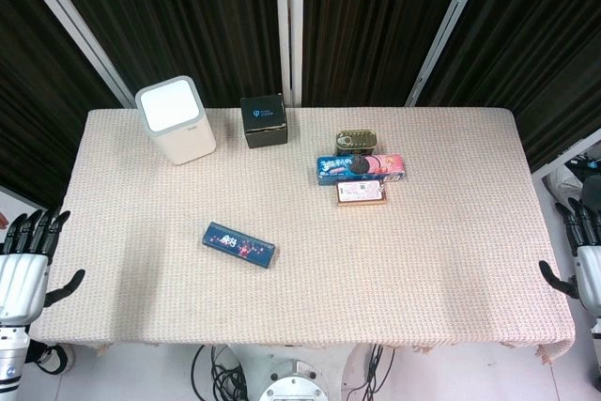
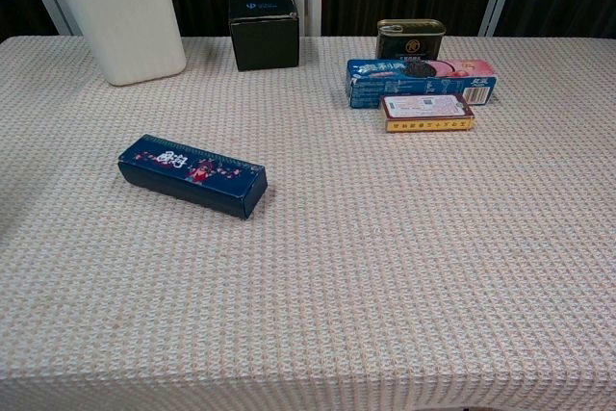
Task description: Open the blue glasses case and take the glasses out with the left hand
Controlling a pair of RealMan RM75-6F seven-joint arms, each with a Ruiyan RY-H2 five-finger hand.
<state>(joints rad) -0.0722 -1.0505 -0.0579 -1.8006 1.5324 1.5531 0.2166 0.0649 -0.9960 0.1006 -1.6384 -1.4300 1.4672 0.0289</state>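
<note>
The blue glasses case lies closed on the beige tablecloth, left of the middle; in the chest view the case is a long dark blue box with a red and white pattern on its lid. The glasses are hidden inside. My left hand hangs off the table's left edge, fingers spread upward, holding nothing, well apart from the case. My right hand stays beyond the right edge, fingers apart and empty. Neither hand shows in the chest view.
A white bin stands at the back left, a black box beside it. Back right of centre are a tin can, a blue biscuit box and a small orange box. The tablecloth hangs over the edges.
</note>
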